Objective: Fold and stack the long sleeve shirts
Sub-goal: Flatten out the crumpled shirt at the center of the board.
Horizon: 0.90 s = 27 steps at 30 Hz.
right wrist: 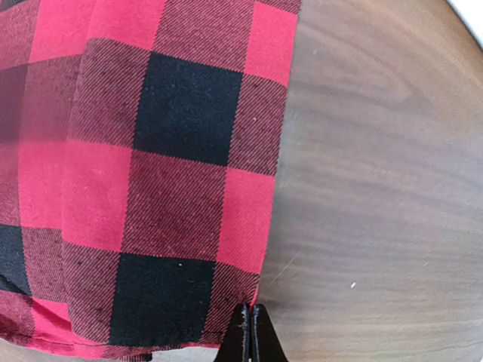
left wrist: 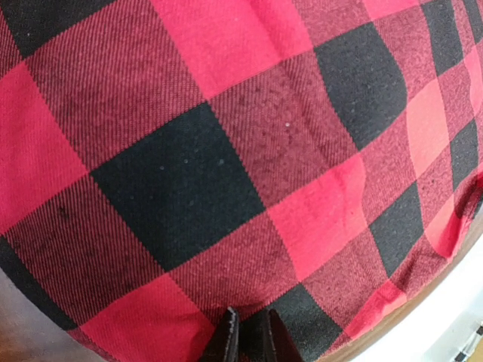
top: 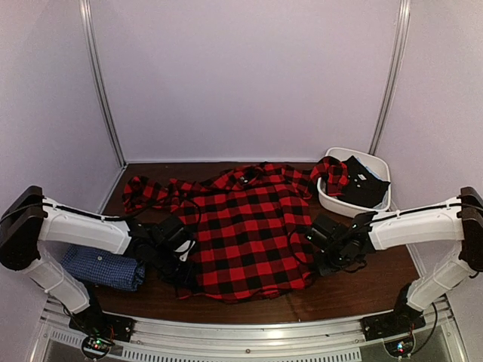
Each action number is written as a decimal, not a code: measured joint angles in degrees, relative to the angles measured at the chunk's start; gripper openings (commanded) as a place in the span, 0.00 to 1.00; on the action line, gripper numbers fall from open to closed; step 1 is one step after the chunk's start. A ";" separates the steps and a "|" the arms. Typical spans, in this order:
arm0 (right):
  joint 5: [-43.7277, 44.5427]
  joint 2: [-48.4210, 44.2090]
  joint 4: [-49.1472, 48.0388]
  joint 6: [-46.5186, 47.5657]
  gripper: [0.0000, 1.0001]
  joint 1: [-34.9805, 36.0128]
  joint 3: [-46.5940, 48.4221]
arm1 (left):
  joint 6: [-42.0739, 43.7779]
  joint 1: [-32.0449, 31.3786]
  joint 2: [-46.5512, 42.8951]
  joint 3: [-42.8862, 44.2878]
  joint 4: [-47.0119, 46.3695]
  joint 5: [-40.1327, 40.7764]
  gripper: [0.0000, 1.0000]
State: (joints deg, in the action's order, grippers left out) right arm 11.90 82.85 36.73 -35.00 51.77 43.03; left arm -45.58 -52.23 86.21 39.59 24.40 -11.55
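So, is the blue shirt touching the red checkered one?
Apart. The top view shows the blue shirt lying left of the red shirt, with the left arm reaching in between them.

Enclosure walls (top: 249, 75) pale lilac, plain, evenly lit — joined at both rear corners by aluminium uprights (top: 102, 83). Table (top: 355, 294) dark wood-grain, matte. Ribbed metal rail (top: 249, 335) runs along its near edge.

- Top external: high above and behind both arm bases, facing down and forward over the whole table (top: 347, 290), far off.
- Left wrist: just behind the left gripper (left wrist: 250, 338), looking past its tips, very near the plaid shirt (left wrist: 226, 166).
- Right wrist: just behind the right gripper (right wrist: 250, 332), near; the shirt edge and wood beyond its tips also show from above.
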 measured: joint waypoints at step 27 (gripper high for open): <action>-7.08 -7.23 10.12 -11.74 0.56 5.18 7.34 | 6.12 8.02 9.84 26.03 16.59 0.90 0.28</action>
State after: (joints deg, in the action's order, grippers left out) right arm 4.82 75.61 46.85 -46.74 56.95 50.37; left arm -39.46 -44.21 96.05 65.63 40.99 -10.66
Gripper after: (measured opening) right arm 0.556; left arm 0.252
